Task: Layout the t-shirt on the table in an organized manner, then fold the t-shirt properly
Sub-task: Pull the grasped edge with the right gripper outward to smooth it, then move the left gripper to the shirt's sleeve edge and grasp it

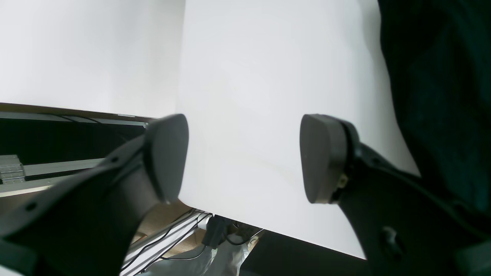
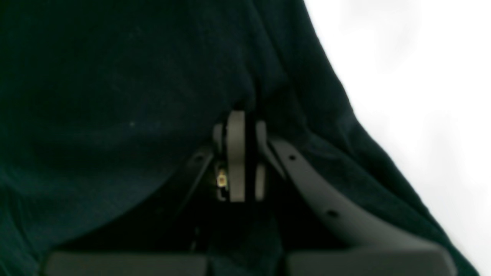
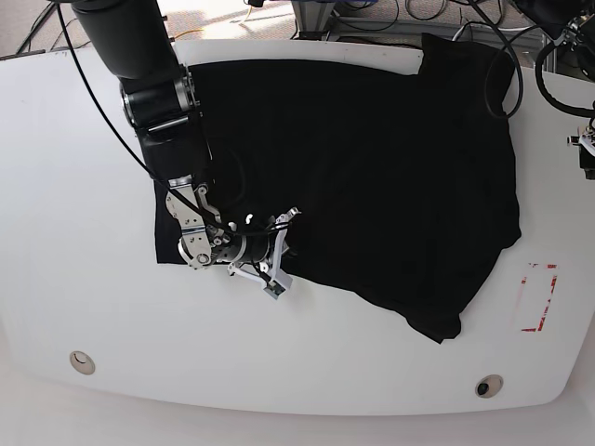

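The black t-shirt (image 3: 372,158) lies spread over the far half of the white table (image 3: 93,279), wrinkled, with one corner hanging toward the front (image 3: 437,325). My right gripper (image 3: 279,253) sits at the shirt's front left edge. In the right wrist view its pads (image 2: 236,153) are pressed together with black cloth (image 2: 115,96) bunched around them. My left gripper (image 1: 243,157) is open and empty above the table's edge (image 1: 268,76), with the shirt (image 1: 441,96) to its right. In the base view only part of that arm (image 3: 586,149) shows at the right edge.
A red tape rectangle (image 3: 537,297) is on the table at the front right. Two small round holes (image 3: 81,360) (image 3: 483,384) sit near the front edge. Cables and metal framing (image 1: 172,237) lie below the table edge.
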`<state>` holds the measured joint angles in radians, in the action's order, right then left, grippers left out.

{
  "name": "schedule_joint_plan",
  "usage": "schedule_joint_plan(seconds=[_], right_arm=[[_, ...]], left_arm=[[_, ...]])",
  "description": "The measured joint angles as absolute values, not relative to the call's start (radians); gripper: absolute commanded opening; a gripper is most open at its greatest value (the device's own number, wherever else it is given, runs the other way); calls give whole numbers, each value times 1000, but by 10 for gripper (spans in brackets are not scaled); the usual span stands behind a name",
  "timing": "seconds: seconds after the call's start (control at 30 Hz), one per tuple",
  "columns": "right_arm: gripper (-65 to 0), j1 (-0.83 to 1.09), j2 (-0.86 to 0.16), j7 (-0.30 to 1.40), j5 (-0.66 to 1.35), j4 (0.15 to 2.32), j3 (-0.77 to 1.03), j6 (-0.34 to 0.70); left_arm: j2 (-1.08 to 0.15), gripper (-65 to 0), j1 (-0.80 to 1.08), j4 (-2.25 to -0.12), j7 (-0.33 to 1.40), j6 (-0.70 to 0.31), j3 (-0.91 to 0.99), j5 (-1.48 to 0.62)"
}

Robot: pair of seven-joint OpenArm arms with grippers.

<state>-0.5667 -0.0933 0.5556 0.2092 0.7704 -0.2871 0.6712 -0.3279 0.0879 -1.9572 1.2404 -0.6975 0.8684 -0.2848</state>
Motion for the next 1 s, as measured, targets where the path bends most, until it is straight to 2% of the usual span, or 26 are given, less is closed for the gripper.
schedule_joint_plan(seconds=[0.13, 0.3, 0.7, 1.0], right_arm=[[-650, -566, -114, 554, 213, 771, -276, 678], [-650, -559, -153, 570, 208, 770, -171, 680], [-650, -505, -326, 562, 206, 771, 22, 629], [-644, -445, -373, 539, 229, 778, 119, 637]], left_arm=[[-328, -235, 88, -1957, 1240, -698, 866, -284], [-327, -235, 86, -1957, 1240, -698, 863, -284], [-325, -235, 86, -1957, 1241, -698, 774, -284], [-325, -235, 86, -1957, 1240, -698, 713, -285]])
